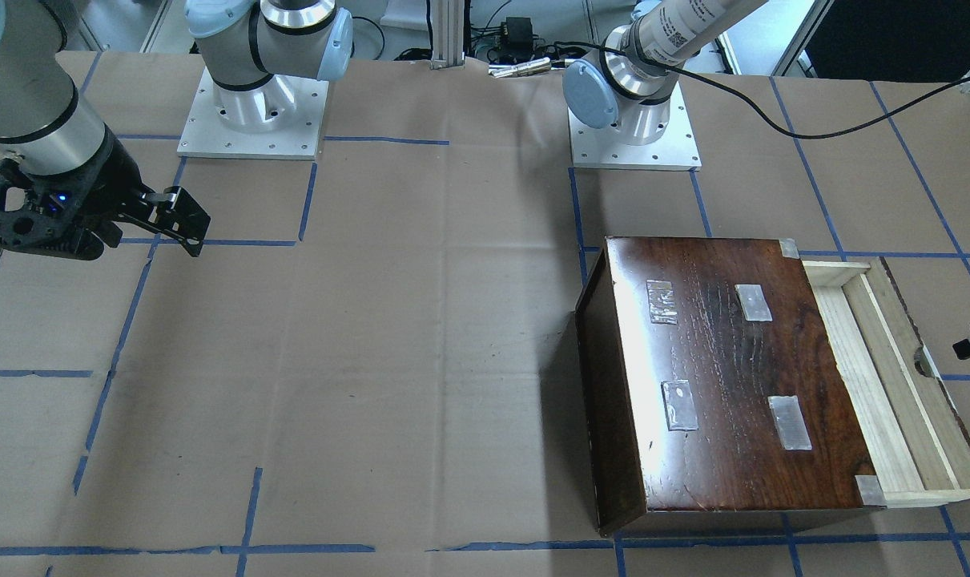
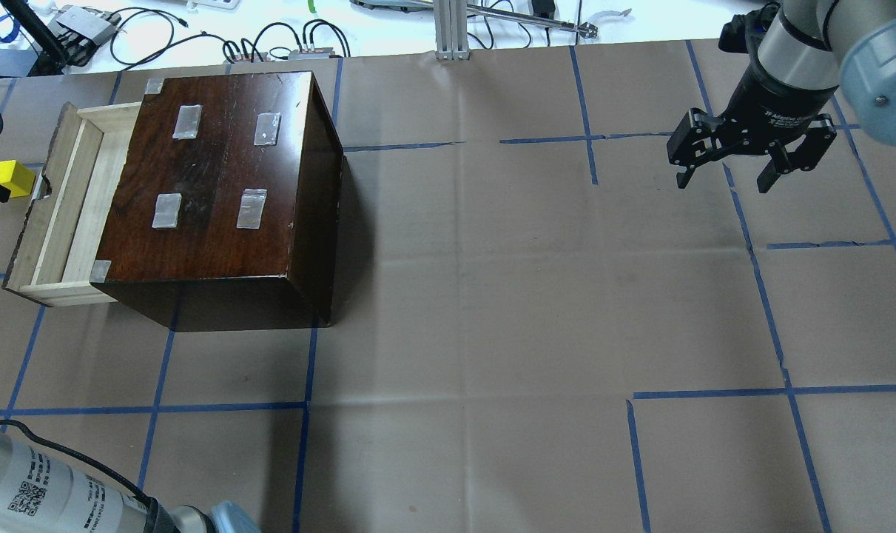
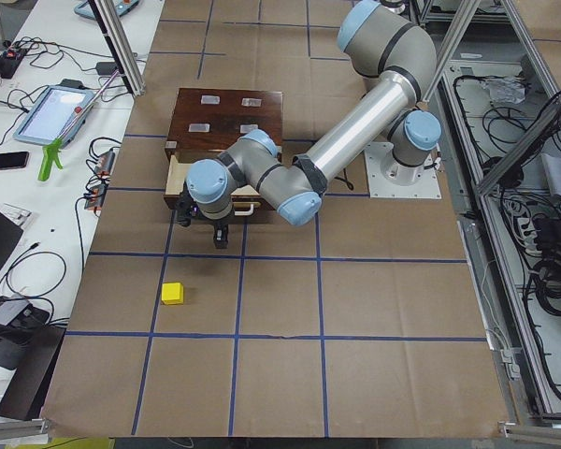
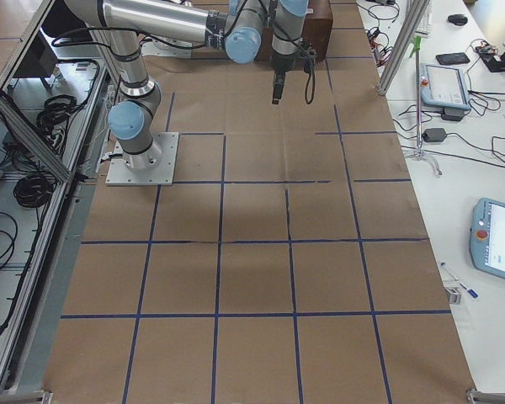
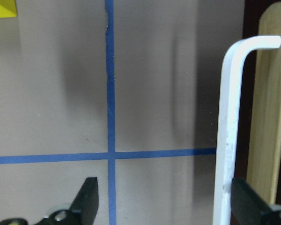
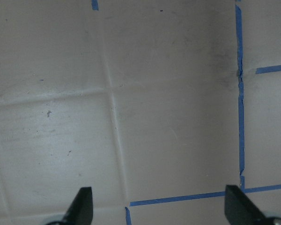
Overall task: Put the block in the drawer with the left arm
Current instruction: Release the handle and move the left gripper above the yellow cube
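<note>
The yellow block (image 3: pixel 172 293) lies on the brown paper, out from the drawer's front; it also shows in the overhead view (image 2: pixel 11 178) and in the top left corner of the left wrist view (image 5: pixel 0 8). The drawer (image 2: pixel 63 207) is pulled out of the dark wooden box (image 2: pixel 218 170) and is empty; both also show in the front-facing view, drawer (image 1: pixel 877 385) and box (image 1: pixel 733 377). My left gripper (image 5: pixel 164 201) is open and empty, high over the paper beside the drawer's front, apart from the block. My right gripper (image 2: pixel 721 174) is open and empty, far from the box.
A white bent handle (image 5: pixel 229 117) stands on the drawer's front, close to my left gripper's right finger. Blue tape lines cross the paper. Cables and devices (image 2: pixel 122 33) lie along the far table edge. Both arm bases (image 1: pixel 252 104) are bolted on the robot's side.
</note>
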Controlling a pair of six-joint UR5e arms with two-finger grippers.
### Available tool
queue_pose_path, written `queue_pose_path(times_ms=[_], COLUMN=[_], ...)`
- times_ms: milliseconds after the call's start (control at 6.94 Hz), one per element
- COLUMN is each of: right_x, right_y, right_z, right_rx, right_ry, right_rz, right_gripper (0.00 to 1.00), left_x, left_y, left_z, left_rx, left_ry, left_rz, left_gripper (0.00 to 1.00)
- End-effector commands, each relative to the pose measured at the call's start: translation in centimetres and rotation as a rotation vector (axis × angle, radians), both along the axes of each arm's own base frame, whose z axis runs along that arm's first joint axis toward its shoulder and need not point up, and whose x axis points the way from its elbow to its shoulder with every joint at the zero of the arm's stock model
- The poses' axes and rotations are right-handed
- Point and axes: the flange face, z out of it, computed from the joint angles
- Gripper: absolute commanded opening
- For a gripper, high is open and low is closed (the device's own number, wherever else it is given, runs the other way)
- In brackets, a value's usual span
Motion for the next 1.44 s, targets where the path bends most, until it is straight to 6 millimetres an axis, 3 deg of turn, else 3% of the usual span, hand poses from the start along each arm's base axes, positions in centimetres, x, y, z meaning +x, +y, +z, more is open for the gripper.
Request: queue_pose_path(times_ms=[0, 576, 864, 1296], right_x=[0.0, 0.0, 0.0, 0.0], right_y=[0.0, 0.0, 0.0, 0.0], right_z=[0.0, 0.0, 0.0, 0.0], right_rx=[-0.001, 0.001, -0.001, 0.001], right_ry=[0.000, 0.000, 0.000, 0.000], right_rz=[0.000, 0.000, 0.000, 0.000], right_gripper=[1.00, 1.00, 1.00, 1.00], left_x=[1.6, 7.2, 9.8, 11.9], left_y=[-1.1, -6.3, -8.7, -10.9], left_z=[1.2, 1.4, -0.6, -4.4], left_rx=[-0.002, -0.064, -0.075, -0.070], left_ry=[-0.059, -0.120, -0.131, -0.124], left_rz=[-0.003, 0.004, 0.007, 0.005], left_gripper=[0.99, 0.99, 0.99, 0.99])
